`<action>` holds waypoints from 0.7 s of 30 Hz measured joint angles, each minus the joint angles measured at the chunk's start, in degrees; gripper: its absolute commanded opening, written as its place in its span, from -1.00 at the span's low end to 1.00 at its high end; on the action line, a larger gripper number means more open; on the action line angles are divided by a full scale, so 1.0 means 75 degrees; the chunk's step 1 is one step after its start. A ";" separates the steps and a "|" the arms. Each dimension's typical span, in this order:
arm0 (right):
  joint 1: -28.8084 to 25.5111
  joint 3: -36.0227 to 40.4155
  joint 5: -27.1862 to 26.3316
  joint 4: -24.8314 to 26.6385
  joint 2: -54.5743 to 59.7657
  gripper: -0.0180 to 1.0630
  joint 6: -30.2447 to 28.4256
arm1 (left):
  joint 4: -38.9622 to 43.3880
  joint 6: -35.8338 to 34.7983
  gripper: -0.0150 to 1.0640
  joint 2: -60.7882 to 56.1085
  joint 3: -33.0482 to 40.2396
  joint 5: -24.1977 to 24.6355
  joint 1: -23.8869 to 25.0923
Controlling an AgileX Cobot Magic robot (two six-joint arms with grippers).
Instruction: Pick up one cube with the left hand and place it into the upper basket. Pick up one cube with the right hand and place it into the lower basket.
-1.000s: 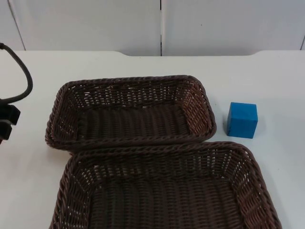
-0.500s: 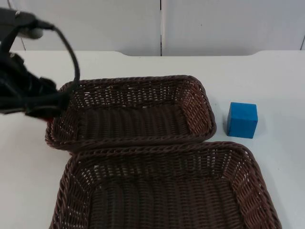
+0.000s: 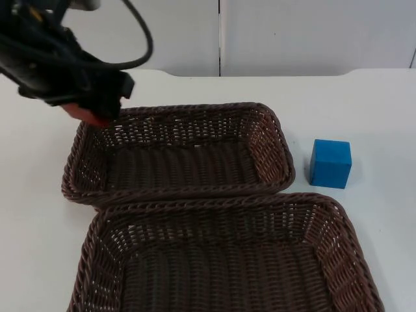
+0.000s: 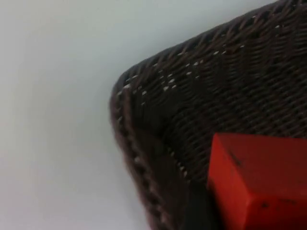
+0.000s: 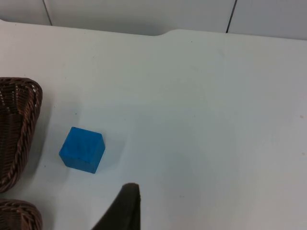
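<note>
Cube [image 4: 259, 184] red, in left gripper [image 3: 91, 110]

The left hand [image 3: 97, 110] hides most of the red cube [image 3: 88, 116]; the near basket [image 3: 227, 214] is cut off by the edge.

white table [image 3: 364, 104] bears upper basket [image 3: 273, 133], lower basket [image 3: 351, 240], blue cube [image 3: 330, 163].
</note>
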 measured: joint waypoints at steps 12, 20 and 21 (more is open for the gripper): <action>0.0000 0.0000 0.0000 0.0000 0.0000 0.98 0.0000 | -0.0036 0.0082 -0.97 0.1612 -0.1336 0.0491 -0.0529; 0.0000 0.0000 0.0000 0.0000 0.0000 0.98 0.0000 | -0.0076 0.0272 -0.97 0.2406 -0.1839 0.0503 -0.0826; 0.0000 0.0000 0.0000 0.0000 0.0000 0.98 0.0000 | -0.0076 0.0285 -0.97 0.2516 -0.1887 0.0503 -0.0845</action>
